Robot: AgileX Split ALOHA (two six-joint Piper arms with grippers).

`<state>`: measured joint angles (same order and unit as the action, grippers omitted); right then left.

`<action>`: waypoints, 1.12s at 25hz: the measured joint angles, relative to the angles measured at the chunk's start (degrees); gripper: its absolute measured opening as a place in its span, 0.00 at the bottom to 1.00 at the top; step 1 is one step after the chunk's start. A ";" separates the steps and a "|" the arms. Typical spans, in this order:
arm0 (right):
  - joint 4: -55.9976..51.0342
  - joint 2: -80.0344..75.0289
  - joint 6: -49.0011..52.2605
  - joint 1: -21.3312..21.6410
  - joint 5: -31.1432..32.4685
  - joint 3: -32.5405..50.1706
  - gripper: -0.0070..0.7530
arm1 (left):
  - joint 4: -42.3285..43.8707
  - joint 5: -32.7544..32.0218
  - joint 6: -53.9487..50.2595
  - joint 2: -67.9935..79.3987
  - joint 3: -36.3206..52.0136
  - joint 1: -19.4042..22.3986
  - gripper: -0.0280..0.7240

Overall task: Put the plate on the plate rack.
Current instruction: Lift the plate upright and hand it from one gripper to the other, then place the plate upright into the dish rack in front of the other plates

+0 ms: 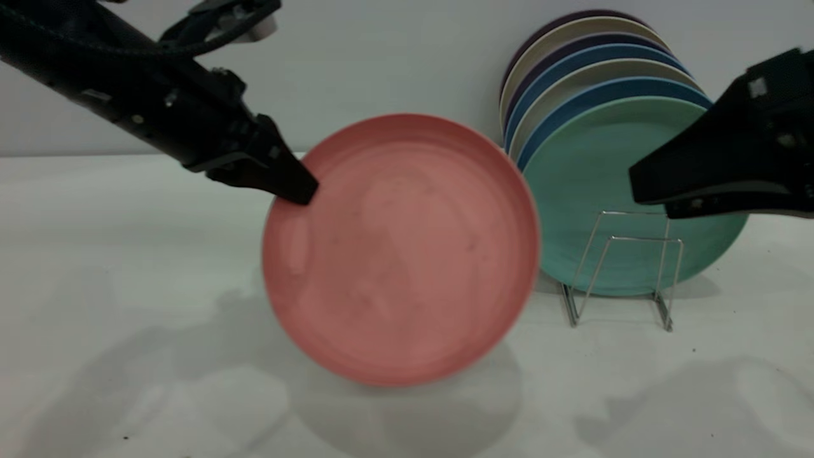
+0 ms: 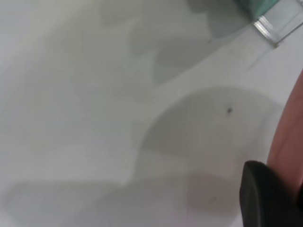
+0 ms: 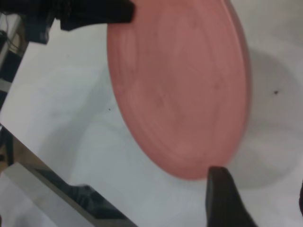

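Observation:
The salmon-pink plate (image 1: 407,248) hangs tilted nearly upright above the white table, its face toward the exterior camera. My left gripper (image 1: 297,188) is shut on its upper left rim; one dark finger (image 2: 265,196) shows against the pink rim (image 2: 289,137) in the left wrist view. The plate rack (image 1: 626,267), thin silver wire loops, stands to the plate's right. My right gripper (image 1: 642,184) hovers open and empty above the rack, apart from the plate's right edge. The right wrist view shows the plate (image 3: 184,85) beyond its finger (image 3: 222,196), and the left gripper (image 3: 102,12) on the far rim.
A teal-green plate (image 1: 591,184) leans upright at the back of the rack, with several blue, cream and dark plates (image 1: 591,57) stacked behind it against the wall. The plate's shadow (image 1: 407,407) falls on the table (image 1: 127,305) below it.

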<state>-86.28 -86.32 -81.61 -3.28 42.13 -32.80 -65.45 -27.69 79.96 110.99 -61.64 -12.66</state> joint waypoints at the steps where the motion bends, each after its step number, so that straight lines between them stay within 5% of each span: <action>1: -1.51 -1.04 -1.47 0.00 0.29 -0.05 0.54 | -1.22 -0.13 0.49 0.00 0.00 -0.36 0.07; 18: -14.86 -11.88 -14.97 0.00 2.74 -1.13 0.54 | -12.29 -4.81 5.39 0.00 0.00 -4.86 0.07; 22: -15.09 -12.84 -15.31 0.00 2.84 -1.56 0.38 | -13.29 -7.69 4.73 0.05 0.00 -4.86 0.07; 25: -14.89 -12.91 -16.74 0.00 2.32 -1.56 0.13 | -13.52 -8.64 4.34 0.05 0.00 -4.86 0.09; 28: -14.17 -12.91 -17.65 0.72 0.76 -1.56 0.11 | -13.86 -9.39 3.25 0.05 0.00 -4.86 0.13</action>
<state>-100.44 -99.23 -99.27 -2.56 42.89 -34.36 -79.31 -37.09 83.21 111.04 -61.64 -17.52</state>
